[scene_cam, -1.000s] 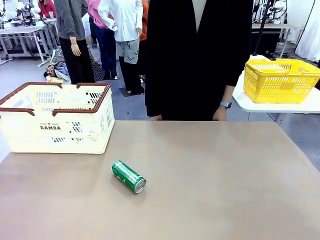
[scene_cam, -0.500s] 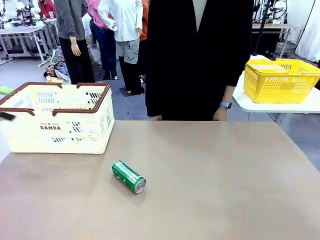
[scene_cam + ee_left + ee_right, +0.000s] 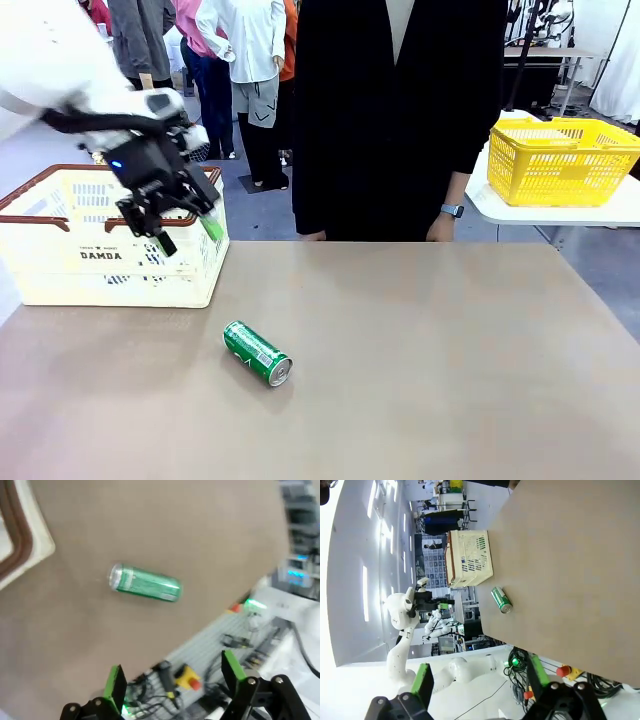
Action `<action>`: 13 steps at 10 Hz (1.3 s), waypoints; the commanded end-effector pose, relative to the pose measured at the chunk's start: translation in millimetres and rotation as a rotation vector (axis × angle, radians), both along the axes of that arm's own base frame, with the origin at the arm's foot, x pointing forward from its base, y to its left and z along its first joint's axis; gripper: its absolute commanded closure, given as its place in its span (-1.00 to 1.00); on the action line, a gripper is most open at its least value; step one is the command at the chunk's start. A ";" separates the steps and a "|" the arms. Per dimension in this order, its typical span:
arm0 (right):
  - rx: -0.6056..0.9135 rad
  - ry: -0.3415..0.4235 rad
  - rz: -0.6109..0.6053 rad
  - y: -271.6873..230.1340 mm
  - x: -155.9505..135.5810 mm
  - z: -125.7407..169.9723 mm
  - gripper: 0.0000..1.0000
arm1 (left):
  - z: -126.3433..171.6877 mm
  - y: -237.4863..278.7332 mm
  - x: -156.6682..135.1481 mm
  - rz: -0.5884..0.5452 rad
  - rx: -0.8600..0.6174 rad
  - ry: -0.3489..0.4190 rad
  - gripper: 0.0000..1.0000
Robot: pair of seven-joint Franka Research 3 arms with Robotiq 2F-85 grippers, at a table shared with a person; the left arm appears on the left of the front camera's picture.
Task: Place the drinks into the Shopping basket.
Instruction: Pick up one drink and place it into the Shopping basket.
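Left gripper (image 3: 186, 233) hanging wide open, empty, before the basket (image 3: 60, 268).
Green can (image 3: 257, 353) is lying sideways on the bench (image 3: 450, 370).

"DAMDA" on Shopping basket (image 3: 112, 256) side; nothing else legible.

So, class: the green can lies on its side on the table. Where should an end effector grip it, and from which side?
Probably from above, across the middle of the green can. It lies on its side on the table, silver top toward the robot, so its round flanks are free, and nothing stands close beside it.
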State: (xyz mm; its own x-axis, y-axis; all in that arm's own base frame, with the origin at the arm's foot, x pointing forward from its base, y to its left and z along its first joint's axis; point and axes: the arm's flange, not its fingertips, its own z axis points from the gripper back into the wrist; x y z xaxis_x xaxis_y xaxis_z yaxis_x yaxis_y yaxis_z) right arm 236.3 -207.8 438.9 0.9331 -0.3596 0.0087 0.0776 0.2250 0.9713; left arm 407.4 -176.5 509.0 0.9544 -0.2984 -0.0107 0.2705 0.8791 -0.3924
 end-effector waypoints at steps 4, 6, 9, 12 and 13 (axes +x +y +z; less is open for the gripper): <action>-0.007 -0.010 0.018 -2.9 -1.2 1.0 -1.00 | -72.8 -52.4 -54.1 0.036 0.111 -0.159 -1.00; -0.007 -0.010 0.018 -2.9 -1.2 1.0 -1.00 | -51.3 -48.7 -27.5 0.022 0.182 -0.117 -1.00; -0.007 -0.010 0.018 -2.9 -1.2 1.0 -1.00 | -59.5 -50.9 -33.6 0.024 0.168 -0.132 -1.00; -0.007 -0.010 0.018 -2.9 -1.2 1.0 -1.00 | -100.5 -72.3 -58.7 0.158 0.253 -0.095 -1.00; -0.007 -0.010 0.018 -2.9 -1.2 1.0 -1.00 | -106.3 -79.2 -66.6 0.198 0.283 -0.144 -1.00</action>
